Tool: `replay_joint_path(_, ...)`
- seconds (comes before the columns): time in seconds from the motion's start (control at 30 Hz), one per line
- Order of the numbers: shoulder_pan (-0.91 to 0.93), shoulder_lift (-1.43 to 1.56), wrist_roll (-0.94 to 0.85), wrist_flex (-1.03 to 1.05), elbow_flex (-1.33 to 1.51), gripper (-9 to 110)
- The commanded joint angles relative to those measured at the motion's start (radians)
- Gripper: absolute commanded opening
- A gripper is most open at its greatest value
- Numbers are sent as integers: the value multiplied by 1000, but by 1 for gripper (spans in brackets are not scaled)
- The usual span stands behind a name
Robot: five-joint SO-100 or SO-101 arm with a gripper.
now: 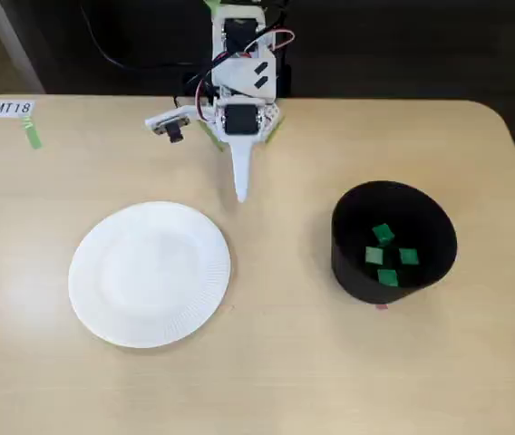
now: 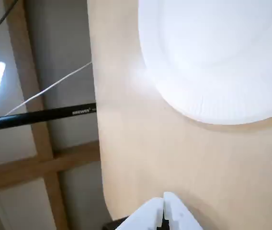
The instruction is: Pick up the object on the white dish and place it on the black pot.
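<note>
1. Sitting on the right of the light wooden table [image 1: 276, 381] in the fixed view, the black pot [image 1: 348, 263] holds four small green cubes [image 1: 383, 234] – one toward the back, two side by side in the middle and one nearest the front wall, all resting on the pot's floor.
2. Left of the pot and well apart from it lies the white dish [image 1: 149, 274]; its ribbed rim and flat centre are bare, with no cube on it in either view.
3. The gripper [image 1: 241, 192] points down at the table between dish and pot, near the far edge – its white fingers are pressed together with nothing between them, and the wrist view shows the two tips [image 2: 164, 203] meeting over bare wood.
4. At the far left corner of the table a small white label [image 1: 13, 108] reads "MT18", with a green strip [image 1: 33, 136] just below it.
</note>
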Motion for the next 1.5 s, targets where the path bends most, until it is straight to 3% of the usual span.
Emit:
replay_joint_path(0.0, -5, 55, 2, 5, 32, 0)
replay_joint_path(0.2, -6, 183, 0, 49, 129, 0)
replay_joint_path(1.0, -2, 183, -25, 44, 206, 1)
replay_joint_path(1.13, -2, 183, -18, -66, 242, 0)
replay_joint_path(1.47, -2, 183, -18, -61, 242, 0)
